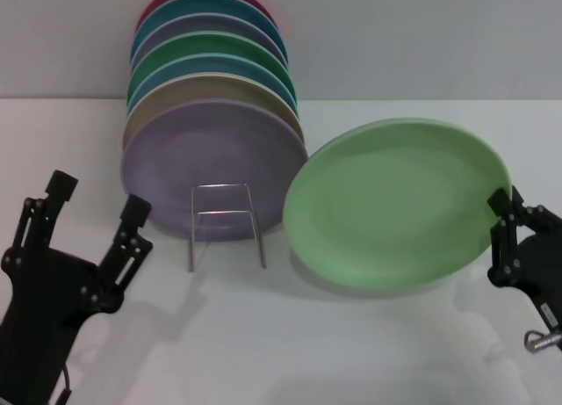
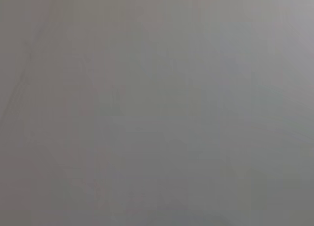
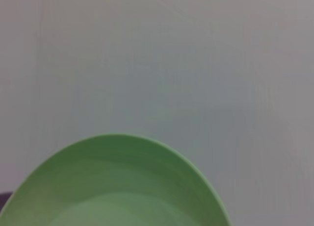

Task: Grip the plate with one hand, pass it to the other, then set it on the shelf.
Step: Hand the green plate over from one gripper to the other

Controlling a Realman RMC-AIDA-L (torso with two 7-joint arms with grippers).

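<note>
Your right gripper (image 1: 502,213) is clamping the right-hand rim of the pale green plate (image 1: 397,200), holding it tilted and lifted clear of the white table (image 1: 290,335), with its face turned toward the head camera. Your left gripper (image 1: 97,203) is standing low on the left with its fingers spread wide and nothing between them, well apart from the plate. Between the two sits the wire shelf (image 1: 226,225), its front loops bare, with a row of other plates (image 1: 211,97) standing on edge behind it, a lavender plate (image 1: 211,172) foremost. You are looking to be in the first step still, the plate gripped in one hand and the handover not yet made; the next move is calling for you to bring the plate's free left edge toward the open left gripper and close on it before the right one lets go. From the right wrist view you are seeing only the plate's upper arc (image 3: 117,187) against a plain wall; the left wrist view is showing nothing but blank grey. Much of the right gripper's body is cut off at the frame edge, and its far finger is hiding behind the plate.
</note>
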